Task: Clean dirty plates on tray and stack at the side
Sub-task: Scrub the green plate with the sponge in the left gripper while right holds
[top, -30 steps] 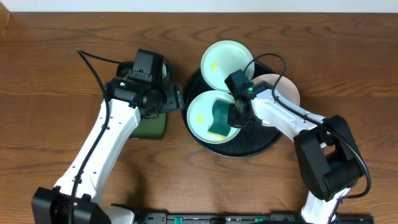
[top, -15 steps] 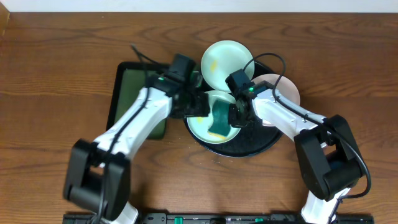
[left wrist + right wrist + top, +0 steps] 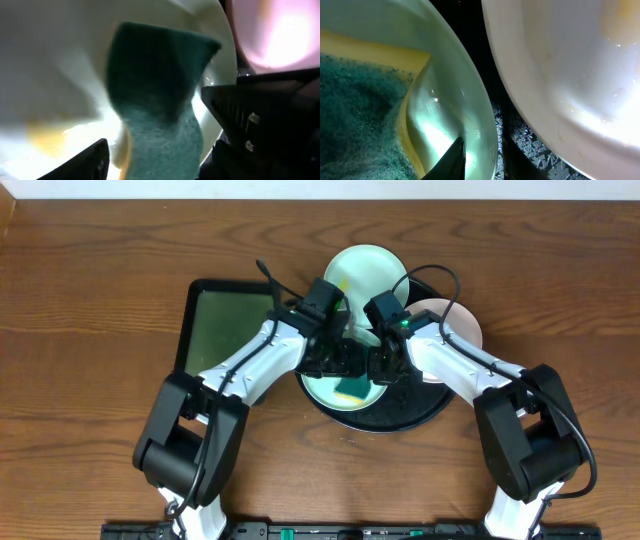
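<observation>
The round black tray (image 3: 400, 412) holds a mint-blue plate (image 3: 320, 388) at its front, with a dark green sponge (image 3: 351, 386) lying in it. My left gripper (image 3: 345, 362) hangs open over that sponge; in the left wrist view its fingers (image 3: 87, 162) stand either side of the sponge (image 3: 155, 95), the left one apart from it. A yellow smear (image 3: 45, 137) shows on the plate. My right gripper (image 3: 383, 368) is part open around this plate's rim (image 3: 487, 145). A second mint plate (image 3: 365, 275) with a yellowish smear lies at the back. A pale pink plate (image 3: 450, 325) lies on the right.
A rectangular dark green tray (image 3: 225, 330) lies left of the black tray, partly under my left arm. The two arms meet closely over the front plate. The pale pink plate (image 3: 570, 75) is close to the right gripper, with a strip of black tray (image 3: 492, 75) between.
My left arm has swung right, from over the green tray to over the front plate and sponge. The right gripper and the plates have not moved.
</observation>
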Controlling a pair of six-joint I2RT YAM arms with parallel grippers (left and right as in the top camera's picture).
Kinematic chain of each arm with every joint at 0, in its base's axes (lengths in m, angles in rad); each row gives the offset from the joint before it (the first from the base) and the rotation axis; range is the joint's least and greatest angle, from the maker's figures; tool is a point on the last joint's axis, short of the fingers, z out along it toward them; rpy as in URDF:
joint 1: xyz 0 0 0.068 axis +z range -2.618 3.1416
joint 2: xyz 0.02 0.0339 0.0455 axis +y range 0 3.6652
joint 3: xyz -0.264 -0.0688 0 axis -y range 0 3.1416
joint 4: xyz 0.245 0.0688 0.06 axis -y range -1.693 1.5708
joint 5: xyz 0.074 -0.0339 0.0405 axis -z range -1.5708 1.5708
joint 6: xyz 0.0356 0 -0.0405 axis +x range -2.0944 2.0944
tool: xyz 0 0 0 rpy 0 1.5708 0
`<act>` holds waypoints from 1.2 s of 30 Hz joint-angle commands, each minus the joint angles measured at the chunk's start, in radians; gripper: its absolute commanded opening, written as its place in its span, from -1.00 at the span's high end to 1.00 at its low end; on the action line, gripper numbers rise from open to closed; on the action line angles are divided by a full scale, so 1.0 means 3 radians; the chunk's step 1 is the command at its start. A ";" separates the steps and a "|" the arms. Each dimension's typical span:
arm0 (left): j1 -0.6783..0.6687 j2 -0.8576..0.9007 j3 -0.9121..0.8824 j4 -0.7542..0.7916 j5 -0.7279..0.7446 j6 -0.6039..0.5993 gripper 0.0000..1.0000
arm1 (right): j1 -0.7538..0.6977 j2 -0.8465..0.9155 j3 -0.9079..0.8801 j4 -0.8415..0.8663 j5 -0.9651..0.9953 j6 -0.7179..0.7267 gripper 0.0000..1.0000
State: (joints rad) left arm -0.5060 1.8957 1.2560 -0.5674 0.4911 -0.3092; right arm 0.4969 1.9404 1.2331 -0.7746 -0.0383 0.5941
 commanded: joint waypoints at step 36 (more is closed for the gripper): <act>-0.0326 0.0169 -0.0062 0.0151 -0.1259 -0.0432 0.56 | -0.0037 0.0057 -0.0053 -0.0013 0.0011 -0.0056 0.63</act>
State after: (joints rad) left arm -0.6044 1.9354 1.2560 -0.5144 0.2733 -0.3920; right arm 0.4946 1.9404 1.2331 -0.7734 -0.0456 0.5938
